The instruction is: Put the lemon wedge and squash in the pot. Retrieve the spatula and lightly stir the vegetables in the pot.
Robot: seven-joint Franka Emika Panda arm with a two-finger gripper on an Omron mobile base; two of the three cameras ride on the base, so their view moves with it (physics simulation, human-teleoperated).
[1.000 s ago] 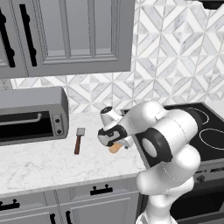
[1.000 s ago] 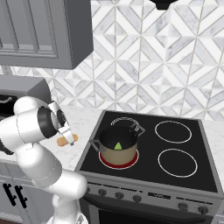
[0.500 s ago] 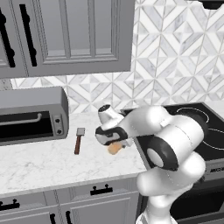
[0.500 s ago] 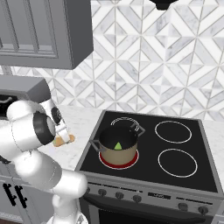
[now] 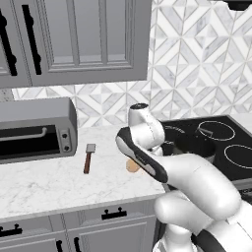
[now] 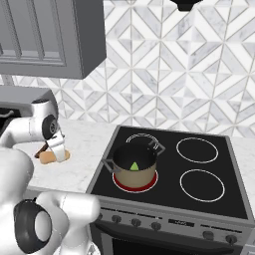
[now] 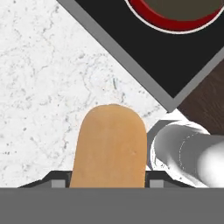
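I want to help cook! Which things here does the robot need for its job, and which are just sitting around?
Needed for the job:
squash, at the end effector
lemon wedge, already in the pot
pot on the stove

Just lying about:
spatula on the counter
toaster oven
cabinets
other burners

The squash (image 7: 109,146), tan-orange and rounded, is held above the desk in the hand (image 6: 59,149), between its fingertips. The pot (image 6: 134,167), tan with a black inside, stands on a red burner to the hand's right; the green lemon wedge (image 6: 134,166) lies in it. The spatula (image 5: 88,157) lies flat on the desk, to the hand's left.
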